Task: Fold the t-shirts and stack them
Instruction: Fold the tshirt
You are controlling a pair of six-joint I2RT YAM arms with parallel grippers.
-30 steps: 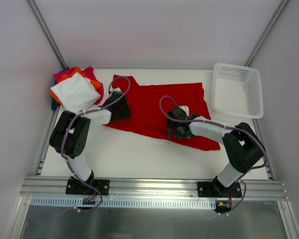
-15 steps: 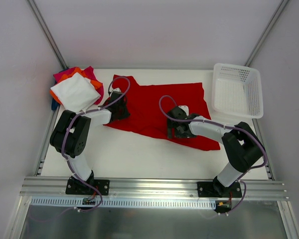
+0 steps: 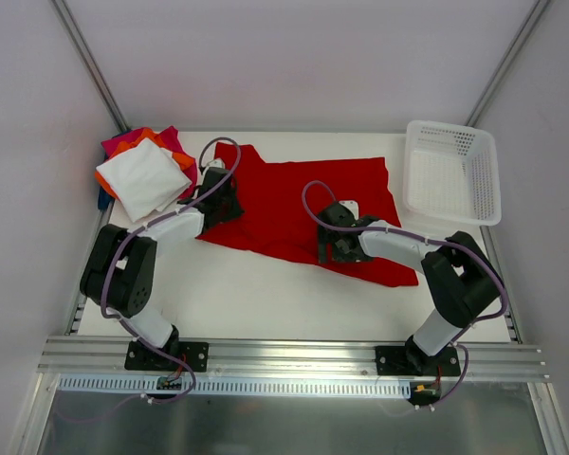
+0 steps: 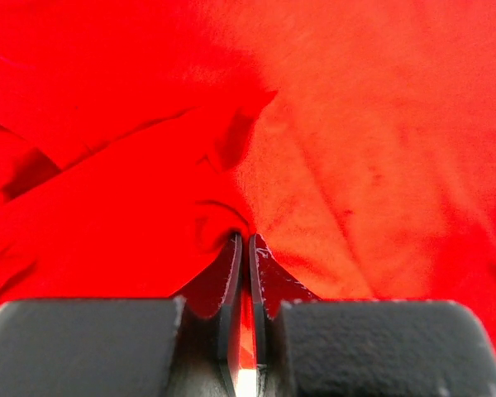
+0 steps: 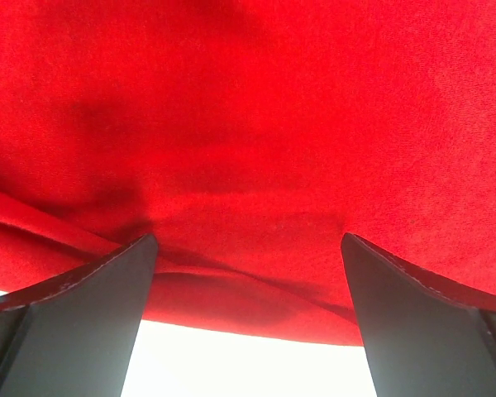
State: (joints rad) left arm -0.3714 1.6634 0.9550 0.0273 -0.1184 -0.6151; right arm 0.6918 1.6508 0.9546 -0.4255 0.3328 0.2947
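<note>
Left claw (image 4: 246,244) is clamped on a thin pinch of the red shirt (image 3: 299,194) spread across the middle of the desk (image 3: 266,294), while right claw (image 5: 248,240) hangs wide apart over its near hem, so a lopsided pull could slip or bunch the cloth!

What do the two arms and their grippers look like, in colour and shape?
Both the left arm and the right arm have black joints, white links and a looping purple cable. The left gripper and right gripper have matte black, wedge-shaped fingers.
</note>
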